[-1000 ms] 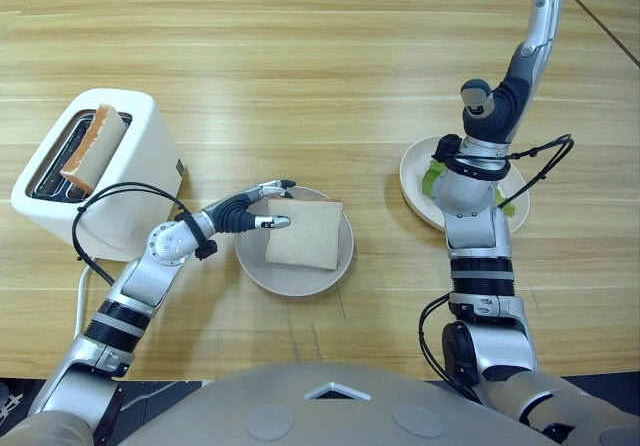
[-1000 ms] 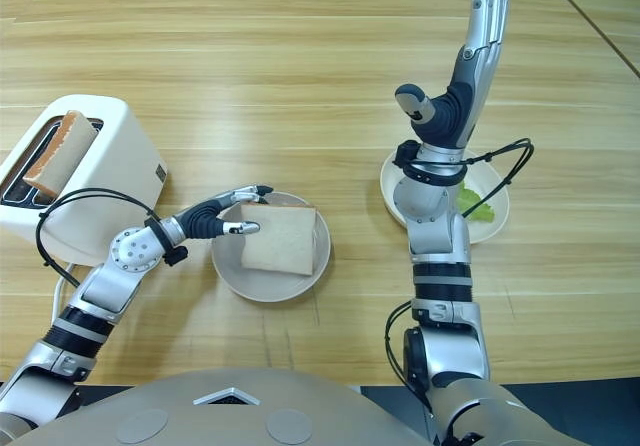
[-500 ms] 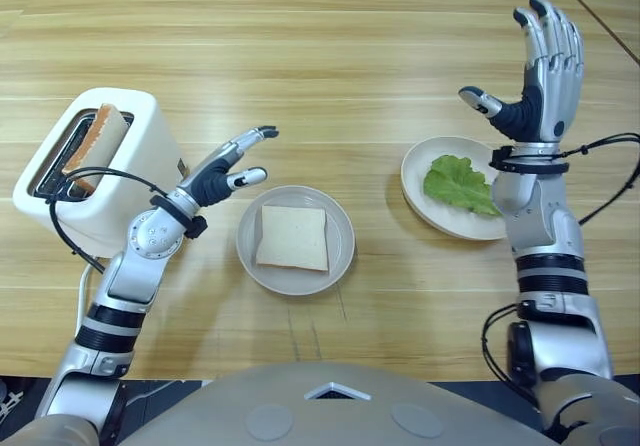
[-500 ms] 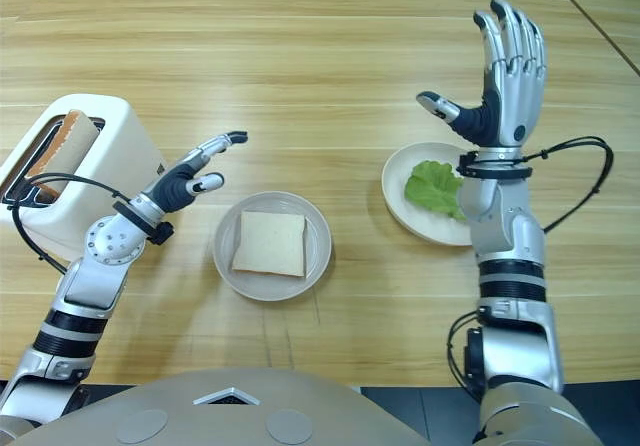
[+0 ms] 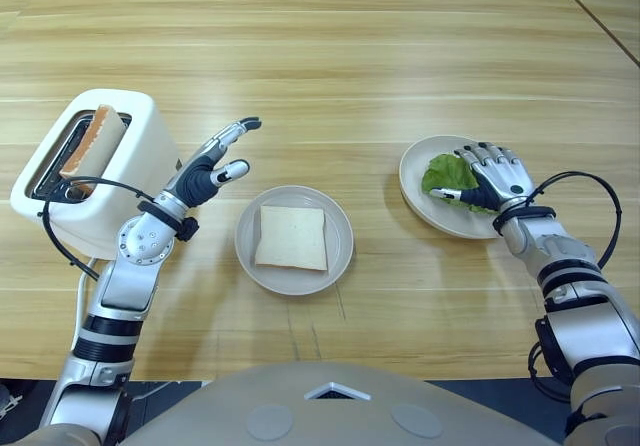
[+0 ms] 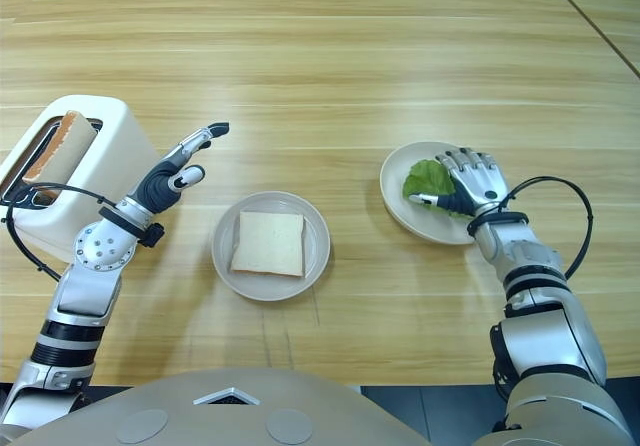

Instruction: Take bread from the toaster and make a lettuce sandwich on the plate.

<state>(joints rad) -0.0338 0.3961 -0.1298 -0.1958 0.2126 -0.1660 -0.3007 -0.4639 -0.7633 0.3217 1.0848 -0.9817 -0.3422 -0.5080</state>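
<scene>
Plainly, the weakest link is the right hand [image 5: 492,176], which lies palm-down over the lettuce [image 5: 441,173] on the side plate [image 5: 450,222], at about three o'clock from the middle plate [image 5: 340,258]. That it has not yet closed on the leaf can be told from either eye. The leaf looks thin and limp, so a shallow grasp could let it slide out on the way over, or tear it. It would then fall on the table [image 5: 330,56] between the two plates instead of on the bread slice [image 5: 291,237] lying flat in the middle plate. Pressing down too hard could also push the side plate, which sits loose on the wood. If the leaf is dropped from too high it may land half off the slice and spoil the stack. The left hand [image 5: 212,164] is spread open and holds nothing, at ten o'clock from the middle plate and just beside the toaster [image 5: 140,151]. A second slice [image 5: 95,144] stands tilted in the toaster's slot, off at nine o'clock. Pulling it at an angle could jam it against the slot, crumble it, or shift the light toaster. Should both hands come to the middle plate together, they could knock one another there.
</scene>
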